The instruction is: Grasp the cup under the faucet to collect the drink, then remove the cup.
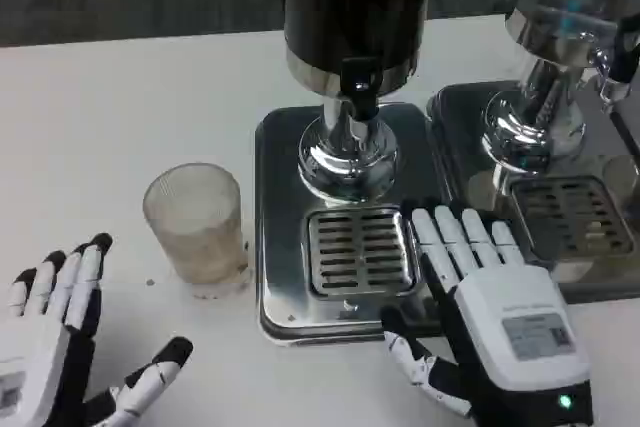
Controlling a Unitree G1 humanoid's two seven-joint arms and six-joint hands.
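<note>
Two hands sit low in our head view, one on each side of the drink station. Furthest left, our left hand (60, 347) hovers just above the white table (120, 107), fingers spread apart and thumb stretched out toward the middle, holding nothing. Just past its fingertips stands the cup (195, 222), a frosted clear plastic tumbler, upright on the table and apart from the hand. It stands beside the left edge of the steel drip tray (285, 217), not on it, and well to the left of the faucet (359, 82). That black faucet juts from the base of the dark drink dispenser (355, 2), directly above the slotted grate (360, 252) in the tray. Next comes our right hand (485, 312), fingers straight and close together, hovering flat over the tray's right side, thumb out to the left, gripping nothing. Furthest right stands a second dispenser (565, 17) on its own tray (460, 127)
</note>
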